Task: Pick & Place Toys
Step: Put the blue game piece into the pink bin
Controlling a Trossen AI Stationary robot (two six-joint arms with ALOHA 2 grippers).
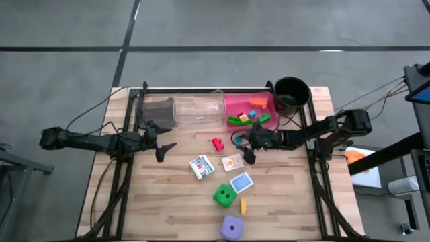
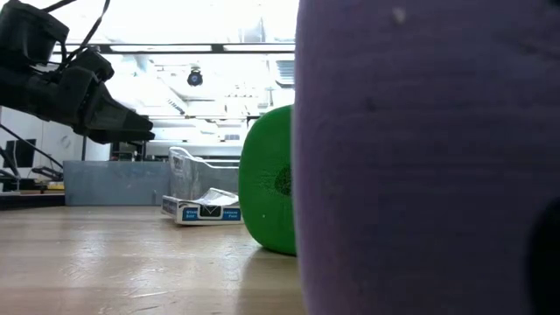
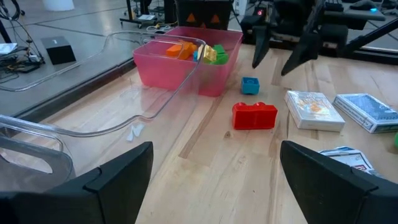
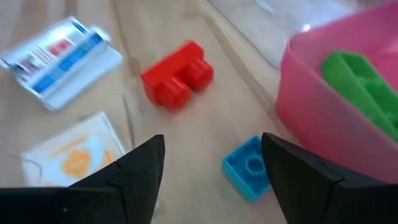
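Note:
A red brick and a small teal brick lie on the wooden table in front of the pink tray. The tray holds green, orange and yellow bricks. My right gripper is open above the table, its fingers either side of the teal brick and apart from it, as the right wrist view shows. My left gripper is open and empty left of the red brick, facing it. Three printed cards, a green die, a purple die and an orange brick lie nearer the front.
A clear tray and a grey tray stand left of the pink tray along the far edge. A round black pot stands at the far right corner. In the low view the purple die and the green die block most of the view.

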